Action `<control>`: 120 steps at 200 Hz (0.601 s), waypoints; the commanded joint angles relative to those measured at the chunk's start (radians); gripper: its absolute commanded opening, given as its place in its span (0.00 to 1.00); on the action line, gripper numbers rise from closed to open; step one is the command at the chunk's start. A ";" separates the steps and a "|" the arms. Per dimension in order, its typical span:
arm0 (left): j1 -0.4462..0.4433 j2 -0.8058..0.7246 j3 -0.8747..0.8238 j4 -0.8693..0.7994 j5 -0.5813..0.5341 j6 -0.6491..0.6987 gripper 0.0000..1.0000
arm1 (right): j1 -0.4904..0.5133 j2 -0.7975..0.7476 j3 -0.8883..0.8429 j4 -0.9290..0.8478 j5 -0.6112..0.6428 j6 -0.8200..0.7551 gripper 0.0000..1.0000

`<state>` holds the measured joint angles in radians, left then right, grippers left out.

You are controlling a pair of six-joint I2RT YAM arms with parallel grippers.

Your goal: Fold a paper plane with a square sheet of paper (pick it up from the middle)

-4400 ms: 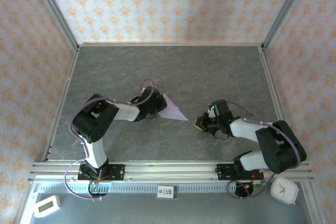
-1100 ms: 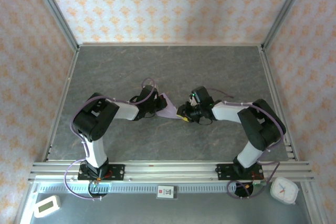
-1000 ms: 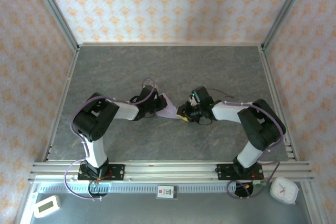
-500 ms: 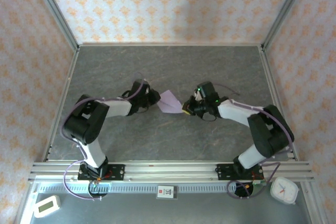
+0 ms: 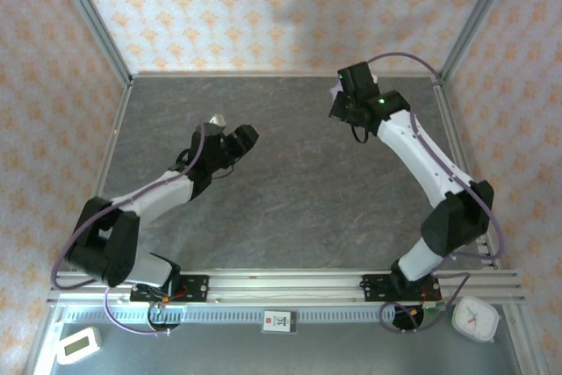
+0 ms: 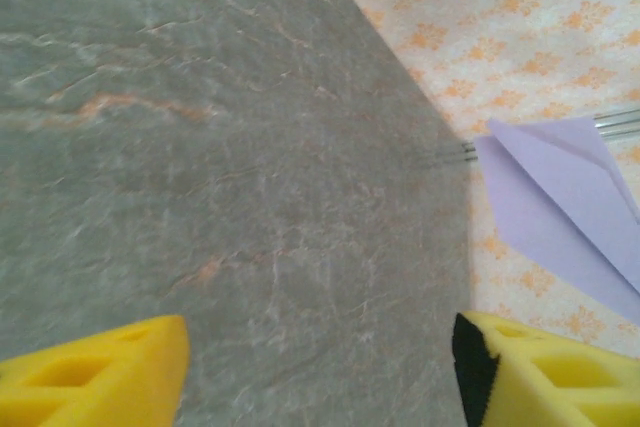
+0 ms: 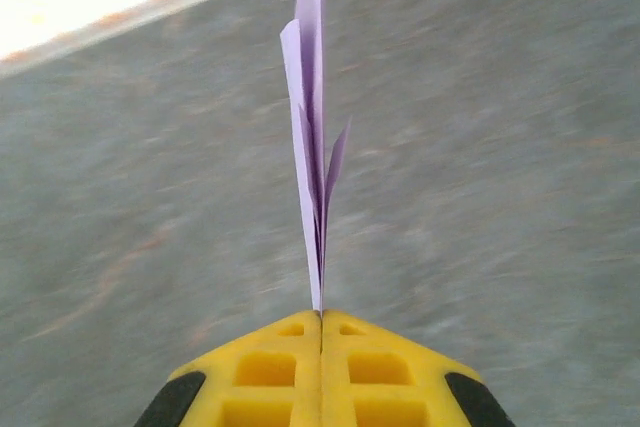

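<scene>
two grippers differ: the right gripper pinches the paper plane edge-on; the left gripper stands spread apart

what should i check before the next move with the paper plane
1. Right tool shut on the paper plane: ok.
2. Plane's layers folded flat together, seen edge-on in the right wrist view: no, they stand apart.
3. Left tool open, nothing between its fingers: ok.
4. Plane apart from the left tool: ok, it sits off to one side in the left wrist view.
5. How much paper the grip covers: cannot tell, the fingers hide it.
</scene>
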<state>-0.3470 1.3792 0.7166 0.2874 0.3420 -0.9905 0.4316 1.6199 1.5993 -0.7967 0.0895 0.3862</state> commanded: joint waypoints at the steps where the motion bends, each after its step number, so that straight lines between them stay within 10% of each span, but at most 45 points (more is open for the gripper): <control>1: -0.003 -0.108 -0.049 -0.062 -0.061 -0.017 0.75 | 0.036 0.075 0.026 -0.244 0.368 -0.098 0.00; 50: -0.002 -0.337 -0.124 -0.234 -0.177 -0.058 0.84 | 0.228 0.216 -0.123 -0.327 0.657 -0.089 0.00; 120: -0.003 -0.495 -0.103 -0.397 -0.210 -0.044 0.89 | 0.538 0.410 -0.204 -0.229 0.426 0.011 0.10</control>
<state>-0.3470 0.9039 0.5922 -0.0174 0.1566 -1.0466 0.9051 1.9835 1.3392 -1.0397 0.5957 0.3458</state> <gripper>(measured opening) 0.880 0.065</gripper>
